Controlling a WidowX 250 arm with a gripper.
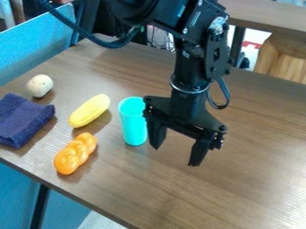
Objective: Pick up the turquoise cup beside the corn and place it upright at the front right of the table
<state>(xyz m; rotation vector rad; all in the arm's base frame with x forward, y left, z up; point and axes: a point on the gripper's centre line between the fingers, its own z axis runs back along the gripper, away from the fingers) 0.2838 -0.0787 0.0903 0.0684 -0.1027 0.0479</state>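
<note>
Taking twelve o'clock as the view's top edge, I am finding the black gripper [176,155] hanging over the right-of-centre part of the brown wood-grain table [251,179], with the black arm [187,71] entering from twelve o'clock. I am recording its two fingers as spread well apart, pointing down, and holding nothing between them. The nearest item, a turquoise cup [133,121], is standing upright on the table just beside the gripper, at nine o'clock from the gripper's body; I am unable to tell whether the two are touching. Using the cup as centre, I am logging the following. A yellow toy corn cob [90,110] is lying near it, between nine and ten o'clock, its length slanting from about eight to two o'clock. An orange braided toy bread [76,153] is lying at eight o'clock, slanting much the same way and apart from both cup and cob. Farther out, a folded dark blue cloth [24,120] is resting at nine o'clock, near the table's left side. A pale, speckled oval item [40,85] is sitting at ten o'clock, just beyond the cloth's upper side. I am noting blue panels [36,51] standing behind the table, at ten to eleven o'clock.
</note>
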